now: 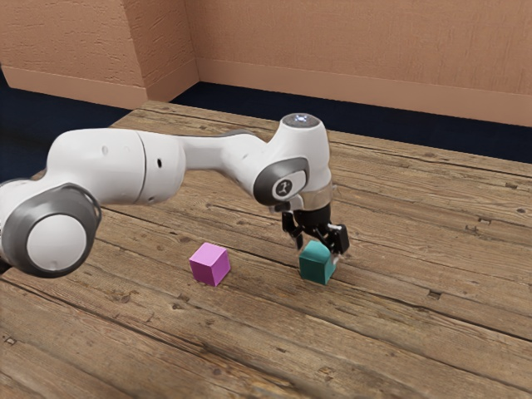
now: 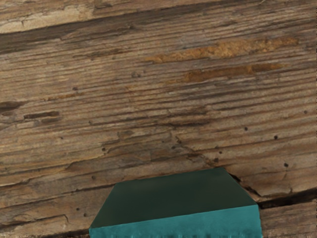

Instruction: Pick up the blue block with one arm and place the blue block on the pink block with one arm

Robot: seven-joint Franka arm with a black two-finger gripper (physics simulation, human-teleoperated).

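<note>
The blue block [image 1: 317, 263], teal in colour, is at table level right of centre in the exterior view. My gripper [image 1: 317, 247] comes down on it from above, the black fingers spread open around its top, not yet shut on the block. In the wrist view the blue block [image 2: 176, 206] looms large just under my hand, top face and one lighter side showing. The pink block [image 1: 209, 263] stands apart on the planks, toward the exterior view's left of the blue one, with a clear gap between them.
The wooden plank table [image 1: 399, 332] stretches wide around both blocks. Its far edge [image 1: 349, 137] runs along the back, with dark floor and a tan wall behind. My white arm [image 1: 116, 170] reaches in from the exterior view's left.
</note>
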